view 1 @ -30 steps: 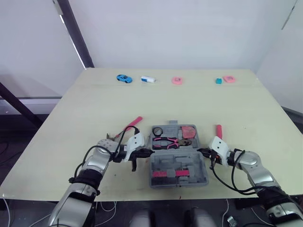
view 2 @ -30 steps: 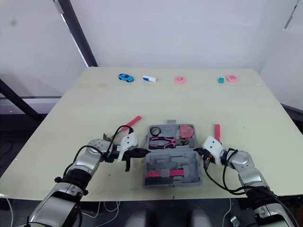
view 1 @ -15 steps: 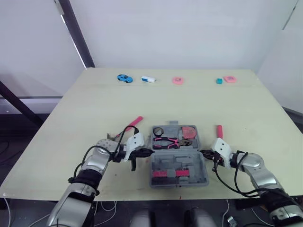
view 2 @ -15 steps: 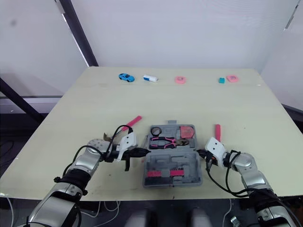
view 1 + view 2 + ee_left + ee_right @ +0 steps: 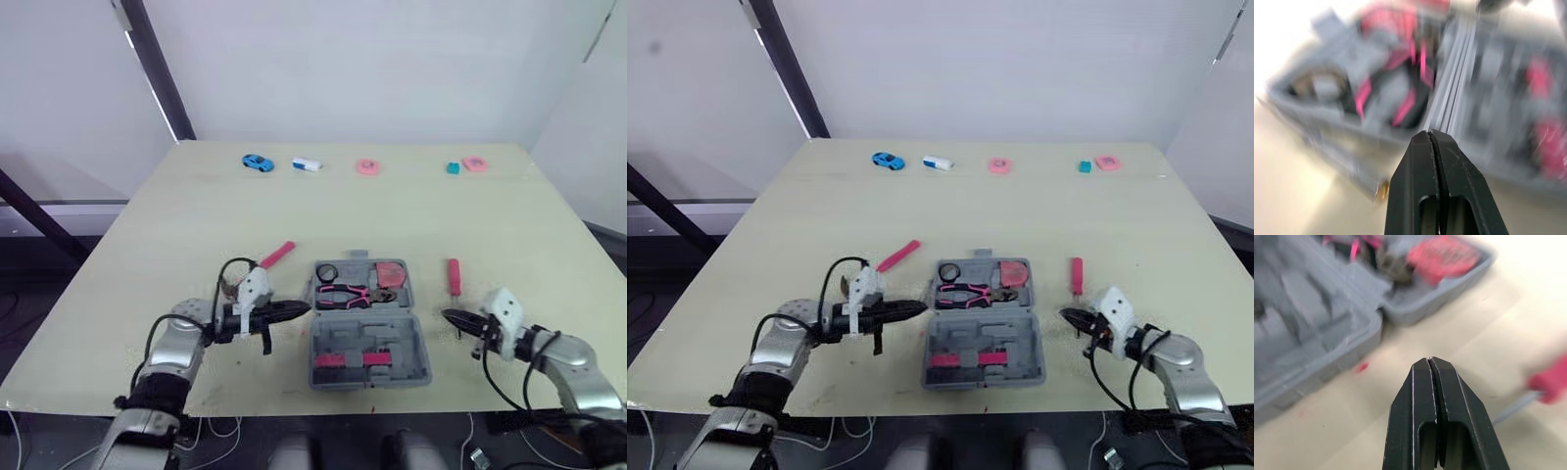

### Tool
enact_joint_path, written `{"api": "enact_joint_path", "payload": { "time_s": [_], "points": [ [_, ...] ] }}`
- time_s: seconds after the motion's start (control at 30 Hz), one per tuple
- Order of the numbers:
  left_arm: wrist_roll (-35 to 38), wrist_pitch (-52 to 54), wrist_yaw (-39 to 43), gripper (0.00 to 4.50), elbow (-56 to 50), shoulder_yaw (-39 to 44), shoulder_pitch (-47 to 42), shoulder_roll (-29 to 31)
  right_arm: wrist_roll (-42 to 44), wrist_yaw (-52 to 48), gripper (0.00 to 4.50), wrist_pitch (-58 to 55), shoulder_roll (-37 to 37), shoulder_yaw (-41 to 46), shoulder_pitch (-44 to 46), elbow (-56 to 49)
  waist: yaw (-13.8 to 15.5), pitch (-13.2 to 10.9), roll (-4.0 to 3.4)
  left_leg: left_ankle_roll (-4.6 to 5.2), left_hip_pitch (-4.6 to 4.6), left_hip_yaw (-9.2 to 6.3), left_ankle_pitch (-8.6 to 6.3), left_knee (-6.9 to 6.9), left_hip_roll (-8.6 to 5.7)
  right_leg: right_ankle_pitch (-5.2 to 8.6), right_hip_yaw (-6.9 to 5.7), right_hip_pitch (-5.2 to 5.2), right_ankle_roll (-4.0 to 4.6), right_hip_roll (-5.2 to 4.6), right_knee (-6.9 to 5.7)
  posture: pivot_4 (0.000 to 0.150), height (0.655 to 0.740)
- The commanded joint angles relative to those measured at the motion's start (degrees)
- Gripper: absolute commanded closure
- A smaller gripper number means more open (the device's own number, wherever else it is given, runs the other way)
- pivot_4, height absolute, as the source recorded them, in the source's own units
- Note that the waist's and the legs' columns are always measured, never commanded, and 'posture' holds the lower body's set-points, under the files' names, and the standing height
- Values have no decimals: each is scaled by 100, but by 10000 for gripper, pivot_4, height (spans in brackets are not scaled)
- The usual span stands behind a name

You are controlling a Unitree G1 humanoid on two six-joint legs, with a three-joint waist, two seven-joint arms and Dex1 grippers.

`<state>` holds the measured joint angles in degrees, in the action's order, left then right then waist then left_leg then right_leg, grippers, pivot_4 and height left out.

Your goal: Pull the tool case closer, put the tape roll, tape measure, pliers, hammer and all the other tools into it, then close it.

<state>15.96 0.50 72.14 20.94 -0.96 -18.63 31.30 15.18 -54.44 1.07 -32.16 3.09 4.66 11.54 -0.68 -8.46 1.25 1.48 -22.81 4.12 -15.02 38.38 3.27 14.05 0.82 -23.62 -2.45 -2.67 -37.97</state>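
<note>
2 tools lie beside the open tool case (image 5: 421,364) — left pink tool (image 5: 276,255), right pink tool (image 5: 453,274). Flanking it, left gripper (image 5: 302,310) and right gripper (image 5: 447,315), both pinched together, could close it leaving them out.

A pale beige rectangular table (image 5: 196,215) is set before a plain white wall (image 5: 372,59). A dark slanted metal post (image 5: 157,73) is noted against the wall, behind the table's far left corner. A dark floor (image 5: 34,294) is observed beside the left edge, with loose cables (image 5: 220,428) below the near edge.
</note>
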Motion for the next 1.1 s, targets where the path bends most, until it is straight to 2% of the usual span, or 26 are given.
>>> {"api": "enact_joint_path", "payload": {
  "time_s": [0.03,0.27,0.37,0.4,0.47,0.6,0.63,0.67,0.73,0.9,1.1],
  "points": [
    [651,353,-241,44516,-877,624,531,126,684,53,45000,-116,-89,780,-418,-498,0,0,0,0,0,-1,0,-2,1,0,1,0,0,0,1,1500,7400],
    [1068,404,-683,44516,-1334,1749,1756,475,1225,177,45000,-133,-222,1931,-1426,-851,0,0,-1,0,9,-3,0,-5,2,3,6,1,4,-2,4,1500,7400],
    [1077,20,-787,37996,-1054,2314,2335,545,1513,-301,45000,117,-272,2448,-2064,-672,5,1,-2,0,9,-2,-1,-6,3,11,7,1,17,-4,6,1500,7400],
    [1097,-50,-829,33624,-998,2459,2484,542,1585,-349,41083,183,-247,2597,-2176,-601,12,0,-1,0,10,-4,-1,-9,3,11,8,2,17,-6,10,1500,7400],
    [1125,-150,-853,25365,-907,2653,2777,536,1682,-343,37154,340,-179,2870,-2340,-456,10,-1,0,0,7,-2,-1,-13,2,14,5,1,20,-9,18,1500,7400],
    [1144,-375,-870,8132,-702,2930,3241,497,1753,-505,19661,670,-89,3274,-2747,-143,7,0,0,0,18,-2,-1,-8,4,14,10,1,15,-21,14,1500,7400],
    [1158,-410,-874,2260,-677,2966,3309,490,1791,-543,13567,721,-69,3355,-2822,-73,9,0,0,0,19,-3,-1,-8,6,18,9,1,9,-23,14,1500,7400],
    [1178,-433,-874,165,-675,3003,3383,484,1826,-590,10450,778,-57,3442,-2900,15,12,0,0,-1,18,-4,-2,-8,7,18,8,0,10,-23,14,1500,7400],
    [1213,-467,-870,0,-681,3040,3469,479,1853,-635,1075,886,-37,3571,-3004,183,14,0,0,-1,18,-4,-2,-9,14,17,8,0,13,-26,14,1500,7400],
    [1210,-530,-917,0,-617,2981,3369,475,1777,-713,443,1140,22,3600,-3048,548,12,1,0,-1,18,-3,-2,-10,15,14,8,-2,18,-33,14,1500,7400],
    [1186,-482,-894,0,-640,2872,3242,490,1794,-659,443,1109,67,3460,-2946,356,-7,3,-6,-1,18,0,-2,-11,15,13,11,-4,20,-32,13,1500,7400]
  ]
}}
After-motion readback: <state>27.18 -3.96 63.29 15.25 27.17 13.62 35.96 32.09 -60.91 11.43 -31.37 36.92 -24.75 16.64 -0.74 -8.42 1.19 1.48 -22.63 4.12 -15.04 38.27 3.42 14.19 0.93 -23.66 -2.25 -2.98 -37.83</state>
